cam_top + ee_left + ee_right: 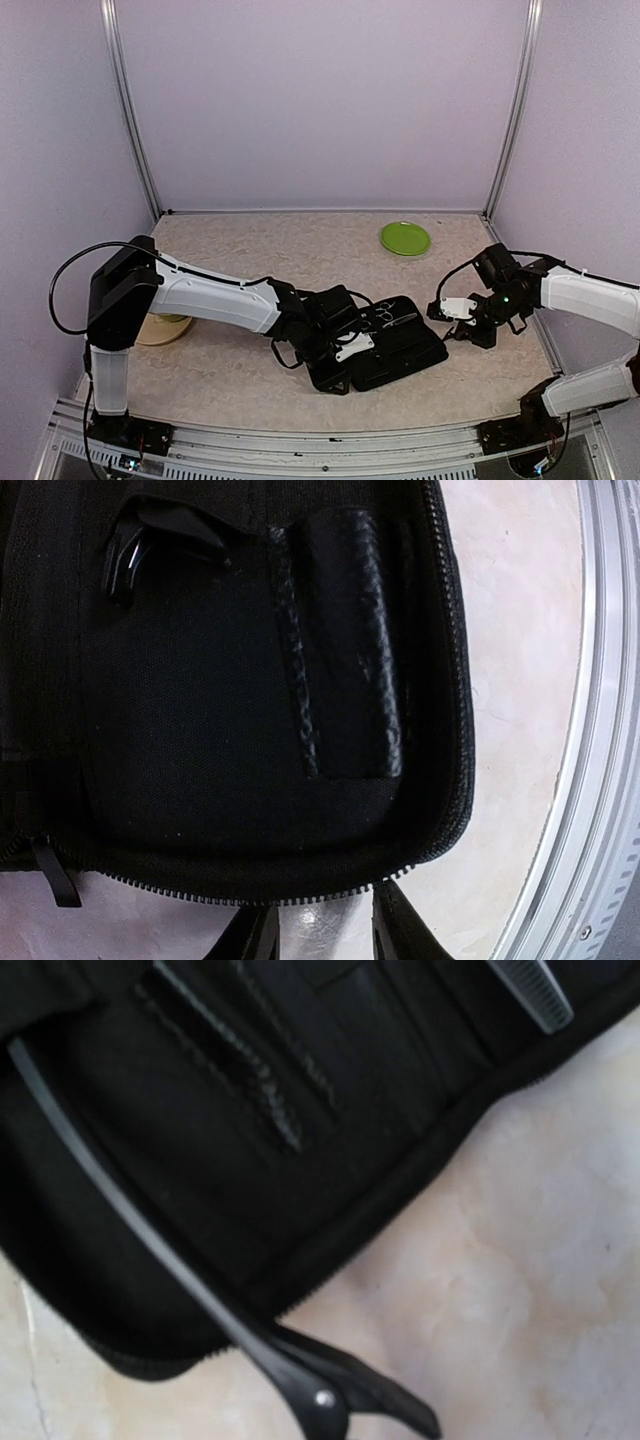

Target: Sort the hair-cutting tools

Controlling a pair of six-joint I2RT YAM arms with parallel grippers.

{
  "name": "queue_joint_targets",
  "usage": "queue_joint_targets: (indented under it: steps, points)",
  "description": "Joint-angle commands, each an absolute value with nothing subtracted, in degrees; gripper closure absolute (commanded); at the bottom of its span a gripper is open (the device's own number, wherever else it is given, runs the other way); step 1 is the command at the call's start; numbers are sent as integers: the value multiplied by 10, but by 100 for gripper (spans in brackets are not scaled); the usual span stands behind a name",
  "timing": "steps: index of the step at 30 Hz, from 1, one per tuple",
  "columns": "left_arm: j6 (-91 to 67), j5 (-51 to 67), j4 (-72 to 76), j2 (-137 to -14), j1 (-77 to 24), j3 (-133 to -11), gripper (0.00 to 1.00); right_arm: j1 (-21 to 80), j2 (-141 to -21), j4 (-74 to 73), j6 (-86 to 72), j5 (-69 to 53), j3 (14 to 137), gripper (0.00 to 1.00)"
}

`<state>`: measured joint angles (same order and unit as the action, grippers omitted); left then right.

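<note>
Roughly at the middle of the table (250,385), silver scissors (388,318) lie on the opened black case (412,352), ring handles to the left and blades pointing right. The right wrist view catches a silver toothed blade at its top right corner, lying in the case's interior. A long black hair clip (150,1230) crosses that same view on a diagonal. Its thin end is over the case lining at the upper left, and its pivot end is past the zipped edge, over the bare table at the bottom. Whether the clip rests on the case or is lifted off it cannot be told.

The right gripper (447,310) sits just beside the case's right edge. It is shut, but its fingers do not show in its own camera, so I cannot tell whether it has the clip.

The left gripper (322,922) hangs over the near half of the case, fingers (392,920) spread apart with nothing between them, just outside the zip. A glossy black item is tucked into a pocket at the top left of that view, too dark to name.

A green plate (405,238) lies well apart, near the back wall.
</note>
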<state>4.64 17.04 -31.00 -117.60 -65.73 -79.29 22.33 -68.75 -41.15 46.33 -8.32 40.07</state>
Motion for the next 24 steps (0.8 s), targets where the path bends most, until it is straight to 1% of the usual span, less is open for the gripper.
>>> queue_joint_targets:
  steps: [1, 16, 19, 24]
  points:
    - [59, 178, -316, -1200, -661, -808, 68, 229, -696, -393, 454, -101, 397, 100]
    - [58, 175, -343, -1217, -663, -822, 68, 288, -730, -374, 444, -105, 376, 100]
    - [61, 174, -360, -1221, -664, -829, 70, 303, -737, -367, 439, -106, 372, 100]
    - [67, 190, -368, -1224, -665, -832, 75, 318, -751, -358, 429, -108, 372, 100]
